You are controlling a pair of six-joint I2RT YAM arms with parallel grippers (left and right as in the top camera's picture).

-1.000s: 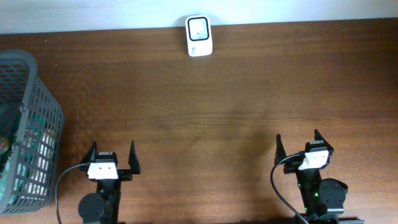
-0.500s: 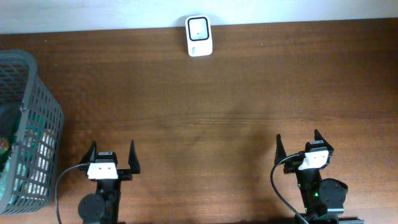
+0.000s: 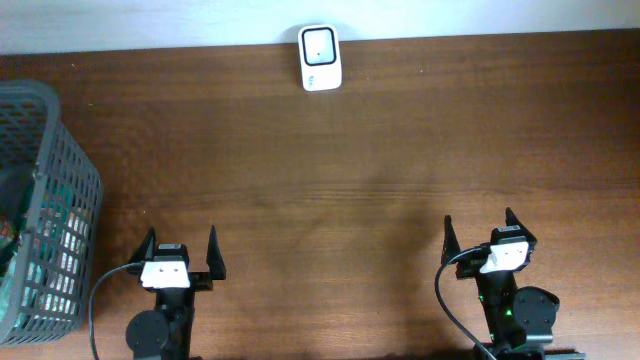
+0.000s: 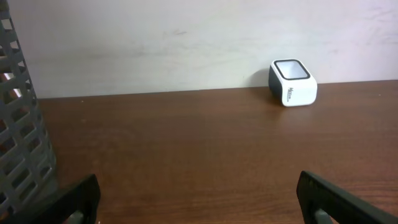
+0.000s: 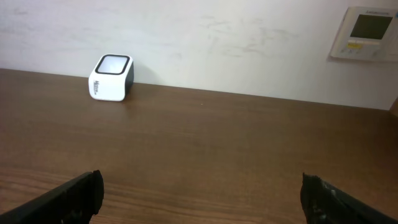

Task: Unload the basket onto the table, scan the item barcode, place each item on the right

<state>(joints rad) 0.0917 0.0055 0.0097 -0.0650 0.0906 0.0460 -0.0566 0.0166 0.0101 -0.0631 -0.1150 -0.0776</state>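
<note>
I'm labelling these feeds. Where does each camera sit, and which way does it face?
Overhead: above the table, looking straight down; left gripper and right gripper, both open, at the near edge.
Left wrist: low, facing the back wall; own fingers at the bottom.
Right wrist: likewise, its fingers below.
All three share the scanner.

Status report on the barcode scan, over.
Left gripper open, empty; right gripper same. Scanner at far table edge. Nothing picked from basket yet. Nothing in the way.

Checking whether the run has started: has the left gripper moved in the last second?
No. In the overhead view the left gripper keeps the same spot beside the grey basket.
</note>
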